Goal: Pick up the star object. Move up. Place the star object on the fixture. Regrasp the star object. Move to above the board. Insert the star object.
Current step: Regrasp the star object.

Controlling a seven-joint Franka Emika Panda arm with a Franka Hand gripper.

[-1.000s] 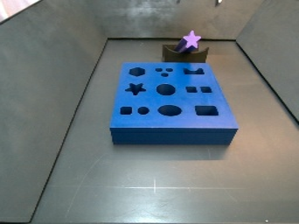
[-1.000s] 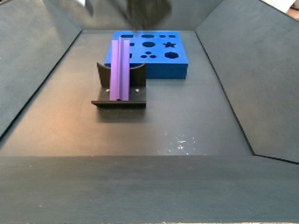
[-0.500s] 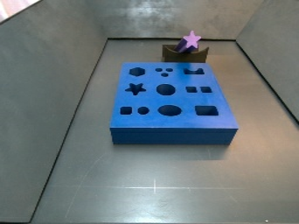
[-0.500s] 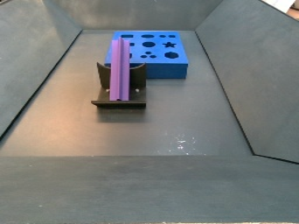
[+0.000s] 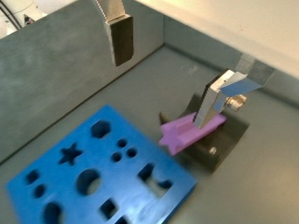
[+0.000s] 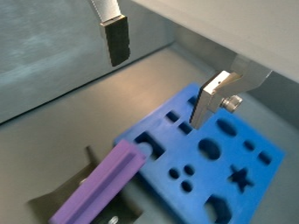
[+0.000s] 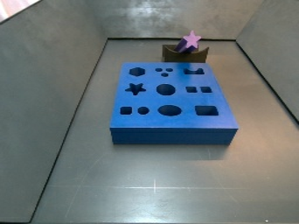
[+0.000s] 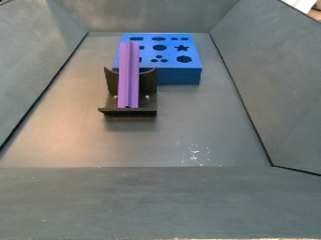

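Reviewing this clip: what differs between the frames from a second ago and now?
A blurred dark shape at the top edge of a side view a second ago, likely the arm, has left the frame. The gripper shows only in both wrist views, open and empty above the floor. The star object rests unmoved on the fixture; the board is unmoved.

Gripper: one gripper (image 5: 162,92), up above the floor (image 7: 152,188), seen in both wrist views only.
Fingers: two fingers (image 5: 121,39), set wide apart, nothing between them.
Star object: one star object (image 7: 191,39), lying on the fixture.
Fixture: one fixture (image 7: 176,54), near the floor's far edge in a side view.
Board: one board (image 7: 170,122), mid-floor, just beside the fixture.
Star holes: one.
Hexagon holes: one.
Oval holes: one.
Round and square holes: several of each; exact count unclear.
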